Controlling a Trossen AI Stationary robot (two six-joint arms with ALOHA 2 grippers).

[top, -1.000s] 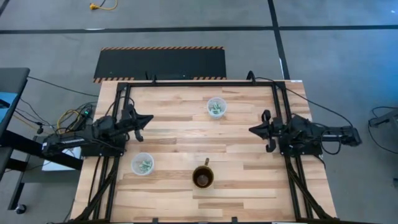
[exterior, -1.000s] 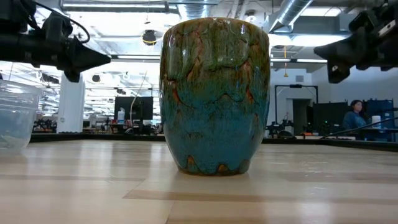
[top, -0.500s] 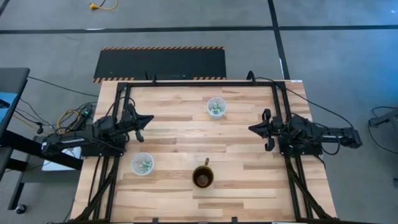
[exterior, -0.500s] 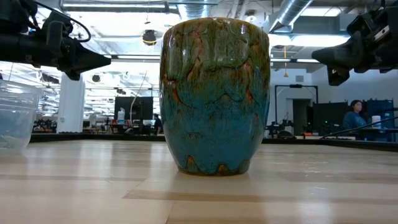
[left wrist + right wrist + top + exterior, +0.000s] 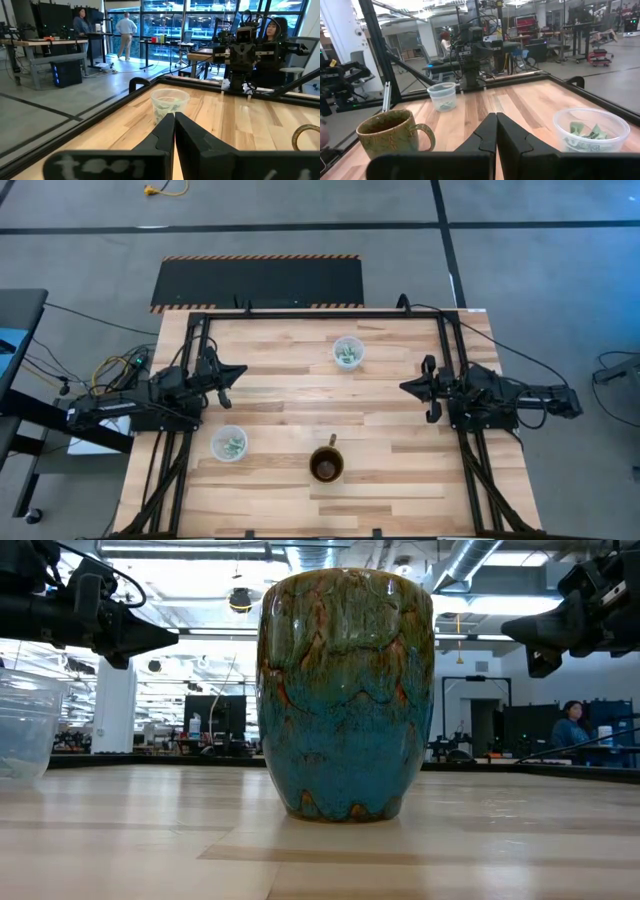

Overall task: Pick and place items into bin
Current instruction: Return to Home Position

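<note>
The items are small pale green-and-white crumpled pieces lying in two clear plastic cups. One cup (image 5: 348, 352) stands at the table's far middle, also seen in my wrist views (image 5: 170, 104) (image 5: 590, 131). The other cup (image 5: 229, 444) (image 5: 442, 96) stands near left. A brown-green glazed mug (image 5: 327, 465) (image 5: 345, 690) stands at the near middle. A bin apart from these containers is out of view. My left gripper (image 5: 243, 369) (image 5: 174, 116) hovers shut at the table's left, pointing level toward the right. My right gripper (image 5: 403, 388) (image 5: 496, 116) hovers shut at the right, facing it.
A black frame (image 5: 320, 313) runs round the wooden table top. The middle strip between the two grippers holds only bare wood (image 5: 320, 395). Beyond the table lies a workshop with desks and people (image 5: 125, 25).
</note>
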